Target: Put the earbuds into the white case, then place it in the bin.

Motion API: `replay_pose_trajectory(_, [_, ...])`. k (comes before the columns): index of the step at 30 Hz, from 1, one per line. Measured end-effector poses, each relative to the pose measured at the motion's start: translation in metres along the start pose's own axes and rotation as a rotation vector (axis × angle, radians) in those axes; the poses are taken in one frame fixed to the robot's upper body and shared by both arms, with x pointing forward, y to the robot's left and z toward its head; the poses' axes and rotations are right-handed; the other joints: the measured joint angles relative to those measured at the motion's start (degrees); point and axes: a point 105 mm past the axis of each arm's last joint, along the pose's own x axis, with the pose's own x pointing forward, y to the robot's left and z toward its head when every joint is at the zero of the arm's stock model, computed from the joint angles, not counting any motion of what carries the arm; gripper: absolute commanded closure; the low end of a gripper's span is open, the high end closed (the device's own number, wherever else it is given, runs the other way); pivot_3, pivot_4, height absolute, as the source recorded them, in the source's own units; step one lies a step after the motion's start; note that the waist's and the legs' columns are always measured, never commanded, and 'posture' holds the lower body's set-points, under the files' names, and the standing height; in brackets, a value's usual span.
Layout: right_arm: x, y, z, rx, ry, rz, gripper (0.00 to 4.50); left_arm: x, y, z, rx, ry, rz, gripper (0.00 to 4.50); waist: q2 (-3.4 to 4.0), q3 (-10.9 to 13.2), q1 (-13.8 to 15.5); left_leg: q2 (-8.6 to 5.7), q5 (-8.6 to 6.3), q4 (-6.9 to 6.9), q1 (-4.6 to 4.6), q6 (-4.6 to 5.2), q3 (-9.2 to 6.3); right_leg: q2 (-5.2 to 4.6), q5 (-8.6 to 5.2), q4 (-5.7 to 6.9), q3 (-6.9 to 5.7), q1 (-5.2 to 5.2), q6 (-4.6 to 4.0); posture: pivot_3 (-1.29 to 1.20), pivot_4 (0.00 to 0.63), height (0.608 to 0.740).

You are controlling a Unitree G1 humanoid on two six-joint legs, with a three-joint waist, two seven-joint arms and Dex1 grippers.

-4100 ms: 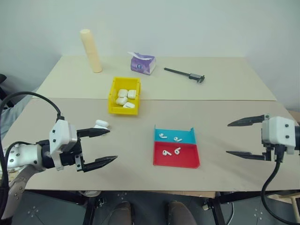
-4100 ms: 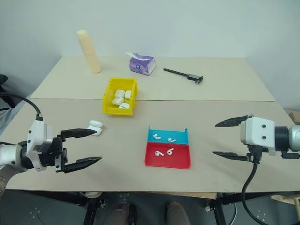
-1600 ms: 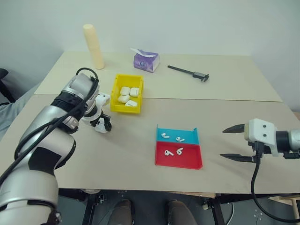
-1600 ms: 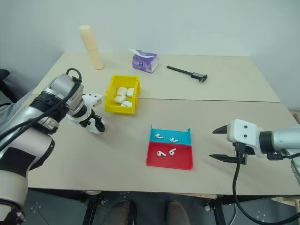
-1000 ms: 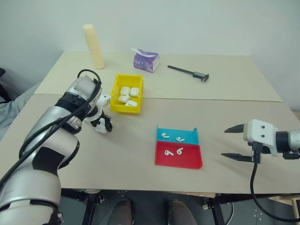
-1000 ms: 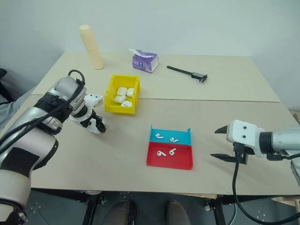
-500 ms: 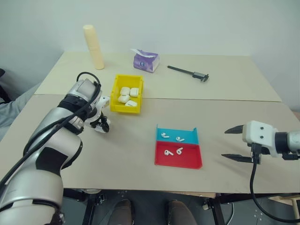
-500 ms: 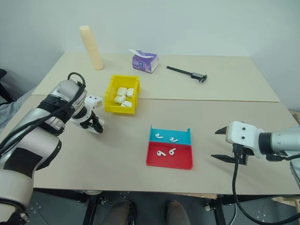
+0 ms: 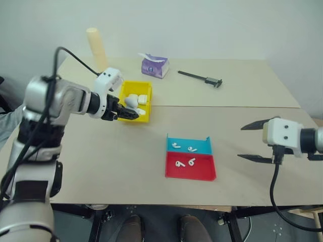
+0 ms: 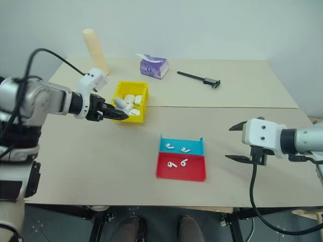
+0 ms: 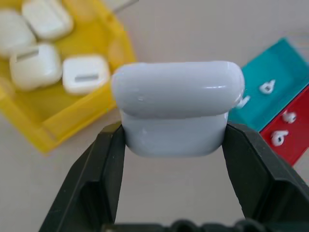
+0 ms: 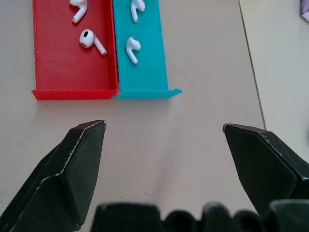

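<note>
Left pincer (image 11: pixel 174 145) pinching white case (image 11: pixel 176 113), upper left, by yellow bin (image 9: pixel 123 103). Right pincer (image 9: pixel 251 142) spread wide, right side. Earbuds (image 9: pixel 182 155) in tray (image 9: pixel 202 174), middle.

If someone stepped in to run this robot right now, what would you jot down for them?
Left gripper: shut on the white case, lid open, held in the air beside the yellow bin.
Right gripper: open, empty, hovering right of the red-and-blue tray.
Earbuds: four lie loose in the tray, two on the blue half, two on the red.
Bin: already holds several white cases.
Done: case picked up.
Left: load earbuds into the case, then place it in the bin.
</note>
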Motion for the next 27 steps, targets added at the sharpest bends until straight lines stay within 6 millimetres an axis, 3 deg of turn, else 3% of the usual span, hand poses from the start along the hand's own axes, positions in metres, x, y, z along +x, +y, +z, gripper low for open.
replay_pose_trajectory(6, [0.001, -0.003, 0.034, 0.038, -0.024, 0.064, 0.00, 0.009, -0.040, -0.024, 0.152, -0.457, -0.053, 1.74, 0.02, -0.1, 0.1, 0.10, -0.01, -0.02, 0.04, 0.01, 0.04, 0.05, 0.05, -0.10, -0.01, 0.01, -0.10, 0.00, 0.150, 0.740])
replay_pose_trajectory(11, [0.016, 0.016, 0.044, -0.019, -0.005, 0.184, 0.00, 0.000, -0.060, -0.042, 0.262, -0.658, -0.064, 1.74, 0.05, -0.1, 0.5, 0.03, -0.05, -0.08, 0.01, 0.07, 0.09, -0.02, 0.05, -0.17, 0.02, 0.00, -0.09, 0.00, 0.150, 0.740])
replay_pose_trajectory(16, [0.031, 0.020, 0.062, -0.119, 0.000, 0.230, 0.00, 0.001, -0.075, -0.060, 0.364, -0.713, -0.136, 1.74, 0.12, -0.1, 0.5, 0.08, -0.05, -0.09, 0.05, 0.08, 0.08, 0.04, 0.05, -0.15, 0.01, -0.02, -0.09, 0.00, 0.150, 0.740])
replay_pose_trajectory(19, [0.052, 0.027, 0.082, -0.116, -0.075, 0.274, 0.00, 0.006, -0.077, -0.087, 0.437, -0.629, -0.182, 1.74, 0.13, -0.2, -0.4, 0.12, -0.05, -0.10, 0.03, 0.08, 0.09, 0.07, 0.05, -0.09, 0.05, -0.11, -0.10, 0.00, 0.150, 0.740])
replay_pose_trajectory(23, [0.073, 0.037, 0.091, -0.078, -0.055, 0.324, 0.00, 0.004, -0.080, -0.100, 0.475, -0.633, -0.212, 1.74, 0.14, -0.2, -0.3, 0.12, -0.06, -0.10, -0.07, 0.09, 0.08, 0.02, 0.04, -0.13, -0.03, -0.15, -0.11, 0.00, 0.150, 0.740])
replay_pose_trajectory(27, [0.093, 0.047, 0.093, -0.027, -0.016, 0.360, 0.91, 0.001, -0.078, -0.115, 0.523, -0.618, -0.210, 1.74, 0.14, -0.2, -0.3, 0.13, -0.06, -0.10, -0.09, 0.10, 0.08, 0.02, 0.04, -0.13, -0.05, -0.19, -0.12, 0.00, 0.150, 0.740])
